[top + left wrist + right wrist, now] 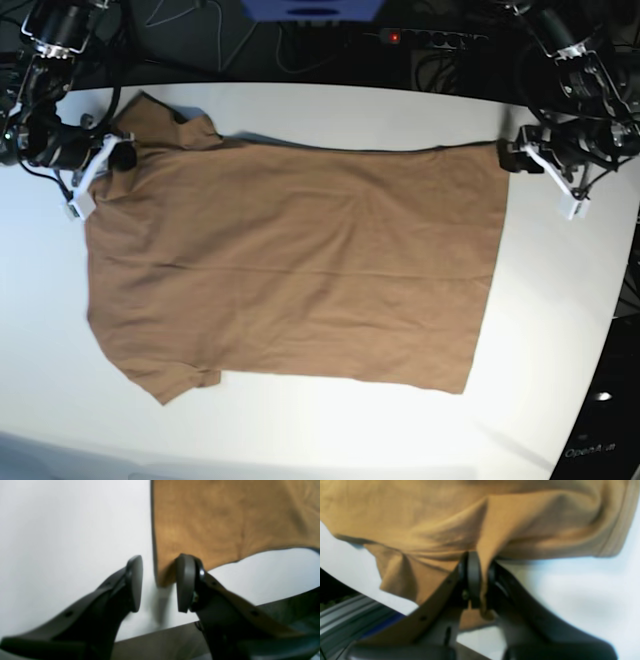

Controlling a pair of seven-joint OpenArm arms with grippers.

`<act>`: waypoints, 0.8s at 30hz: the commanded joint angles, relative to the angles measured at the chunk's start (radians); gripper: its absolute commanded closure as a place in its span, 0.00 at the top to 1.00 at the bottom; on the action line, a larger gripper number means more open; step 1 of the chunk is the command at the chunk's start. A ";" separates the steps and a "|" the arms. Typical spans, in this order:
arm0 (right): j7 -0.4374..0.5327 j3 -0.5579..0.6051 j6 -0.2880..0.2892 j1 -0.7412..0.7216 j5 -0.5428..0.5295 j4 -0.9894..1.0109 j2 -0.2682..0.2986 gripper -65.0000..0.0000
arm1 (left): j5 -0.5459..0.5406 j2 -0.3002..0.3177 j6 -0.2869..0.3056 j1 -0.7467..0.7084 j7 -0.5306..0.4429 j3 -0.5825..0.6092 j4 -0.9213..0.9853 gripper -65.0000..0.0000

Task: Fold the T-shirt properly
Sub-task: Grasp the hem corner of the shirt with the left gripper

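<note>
The tan-brown T-shirt (290, 260) lies spread flat on the white table (560, 330), shoulders to the left and hem to the right. My left gripper (508, 157) is at the hem's far right corner. In the left wrist view it (160, 585) is open, and the shirt's corner (163, 578) lies between the fingertips (186, 582) without being pinched. My right gripper (122, 155) is at the far left shoulder, beside the sleeve. In the right wrist view it (481, 580) is shut on a raised fold of the shirt (445, 517).
A power strip with a red light (420, 37) and cables lie behind the table's far edge, next to a blue object (310, 10). The table's rounded right edge (610, 330) drops to dark floor. The table edge shows just under the left gripper (160, 630).
</note>
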State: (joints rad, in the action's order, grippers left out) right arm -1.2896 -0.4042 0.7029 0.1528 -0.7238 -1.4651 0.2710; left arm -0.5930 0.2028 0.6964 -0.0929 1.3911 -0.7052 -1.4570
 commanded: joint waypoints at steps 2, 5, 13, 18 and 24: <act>-0.040 0.003 -0.005 0.008 0.045 0.002 0.006 0.00 | 0.006 0.013 0.002 0.008 0.005 -0.001 0.002 0.34; -0.040 0.003 -0.005 0.008 0.045 0.002 0.006 0.00 | 0.006 0.014 0.002 0.003 0.005 -0.001 0.006 0.34; -0.040 0.003 -0.005 0.008 0.045 0.002 0.006 0.00 | 0.006 0.005 0.002 0.006 0.000 -0.001 0.060 0.34; -0.040 0.003 -0.005 0.008 0.045 0.002 0.006 0.00 | 0.006 0.004 0.002 0.008 -0.002 -0.001 0.118 0.34; -0.040 0.003 -0.005 0.008 0.045 0.002 0.004 0.00 | 0.006 0.004 0.002 0.005 0.000 0.000 0.149 0.34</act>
State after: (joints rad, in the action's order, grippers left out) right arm -1.2858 -0.4042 0.7029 0.1551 -0.7242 -1.4651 0.2707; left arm -0.6823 0.2111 0.7078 -0.0776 1.3235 -0.7124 -1.3235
